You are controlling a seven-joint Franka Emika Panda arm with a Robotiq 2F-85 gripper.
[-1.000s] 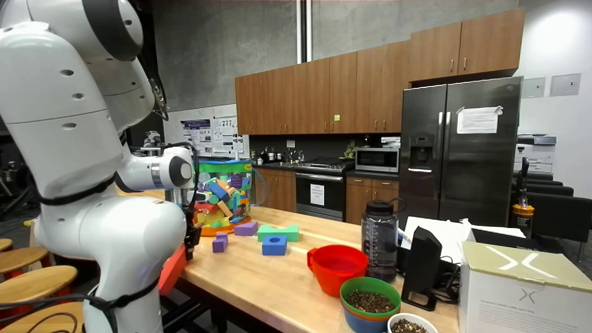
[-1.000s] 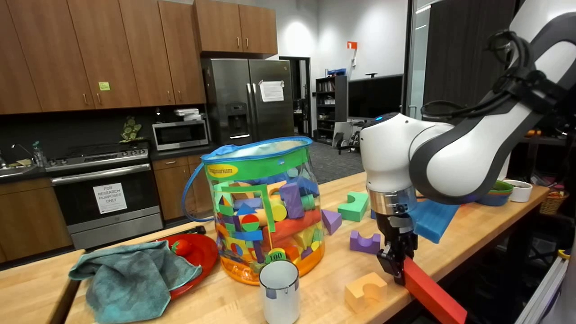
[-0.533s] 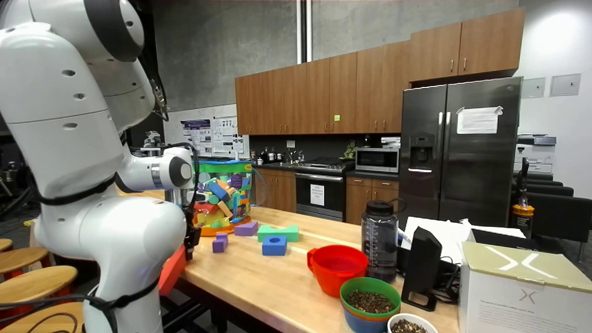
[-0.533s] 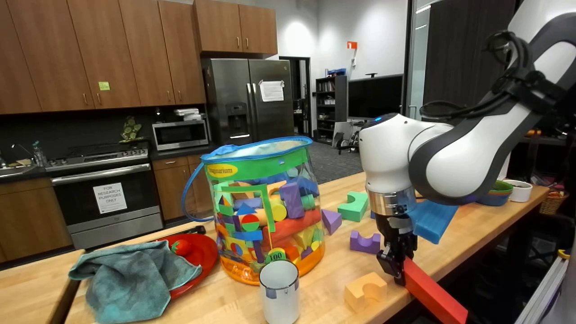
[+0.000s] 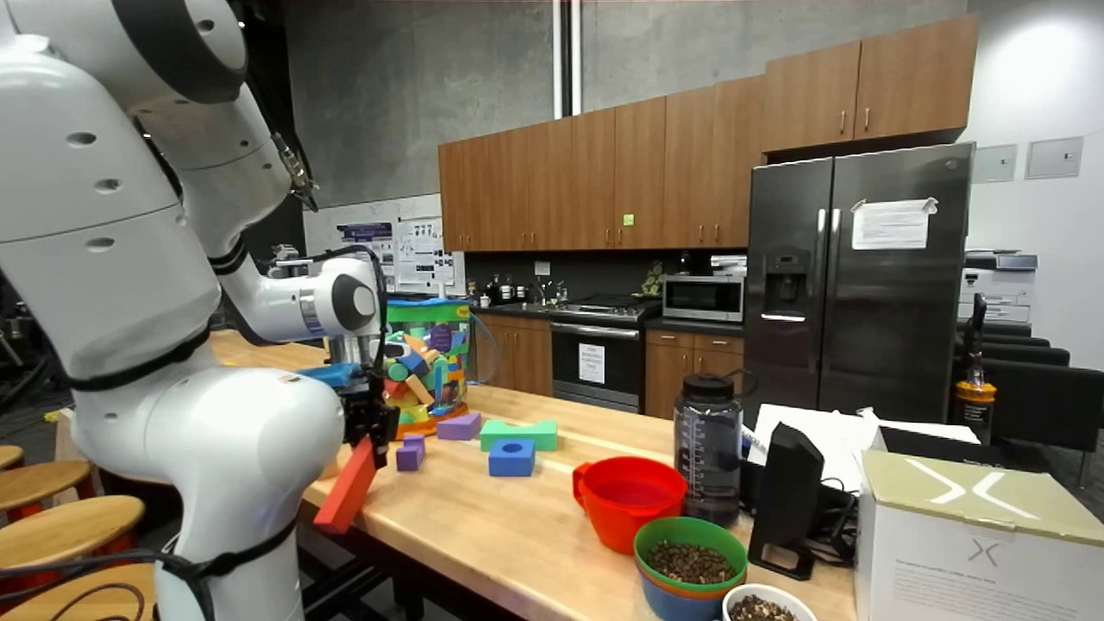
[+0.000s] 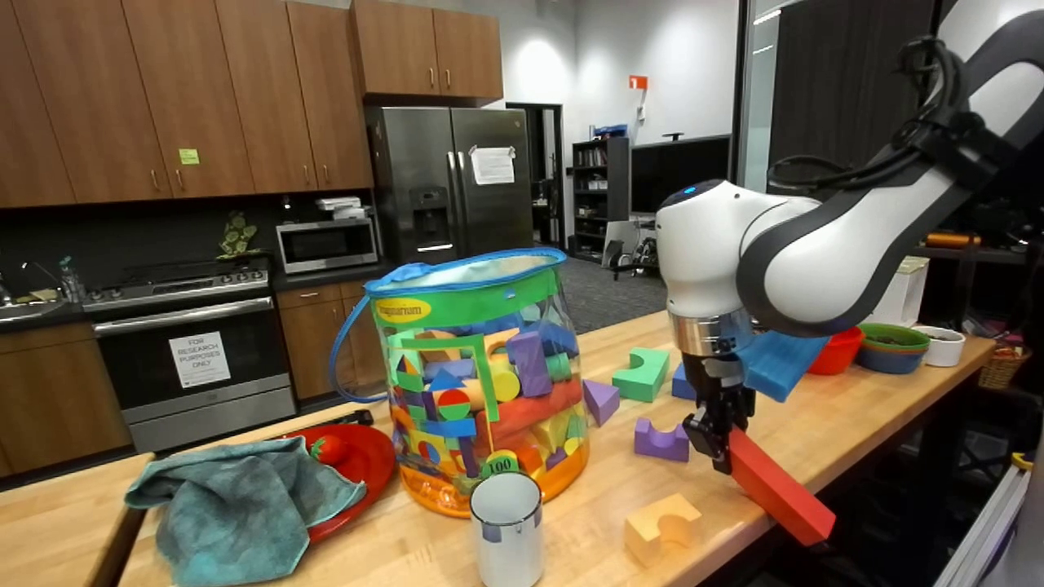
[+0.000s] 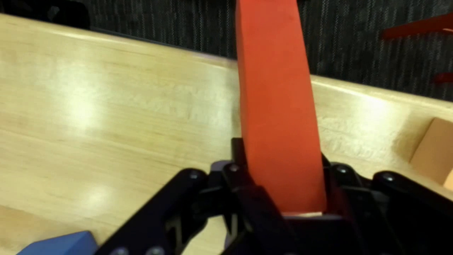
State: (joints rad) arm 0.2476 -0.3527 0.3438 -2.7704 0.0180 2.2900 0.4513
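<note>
A red block (image 6: 779, 489) gripped by one end at the edge of the desk (image 6: 595, 522).

The jaws are partly closed, clamped on both sides of the red block's upper end; its lower end slants out past the desk edge. In an exterior view the orange arch block (image 6: 648, 531) lies near and to the left, the purple arch block (image 6: 661, 448) farther back, the bag of blocks (image 6: 481, 297) well left. The step in hand looks like a completed grasp, release not yet made; the next move seems to call for steady pressure and keeping the low end off the edge.
</note>
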